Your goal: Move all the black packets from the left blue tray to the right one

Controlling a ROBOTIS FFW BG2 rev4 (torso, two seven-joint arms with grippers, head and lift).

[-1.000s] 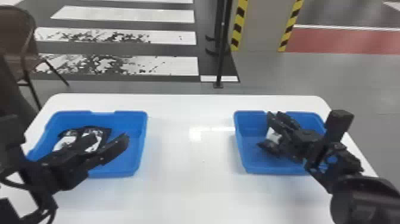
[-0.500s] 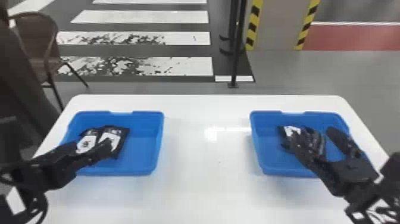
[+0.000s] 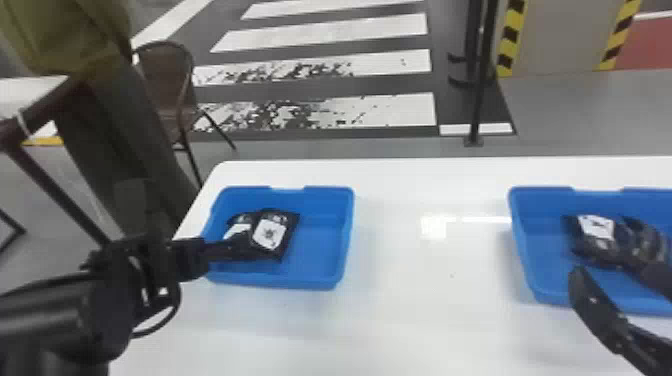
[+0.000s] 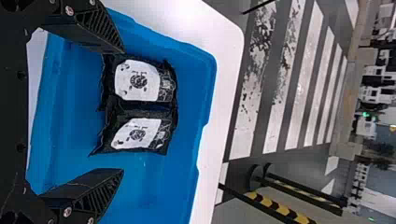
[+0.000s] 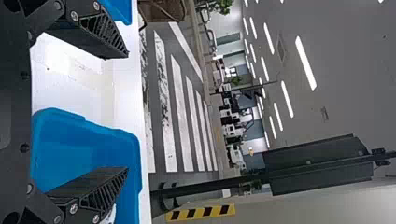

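Head view: the left gripper [image 3: 220, 251] partly hides two black packets [image 3: 270, 235] toward nine o'clock in the left tray [image 3: 320, 280]; the clearer one's long axis points toward one. The right gripper [image 3: 597, 270] partly covers another packet [image 3: 597, 227] in the cut-off right tray [image 3: 520, 240].

Left wrist view: fingers spread, packets lengthwise along them.

Right wrist view: fingers parted.

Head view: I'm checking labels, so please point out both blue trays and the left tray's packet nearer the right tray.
Left blue tray [image 3: 312, 245], head view: bare floor.
Right blue tray [image 3: 547, 255], head view: bare floor.
Black packet [image 3: 270, 233], head view: its white label.
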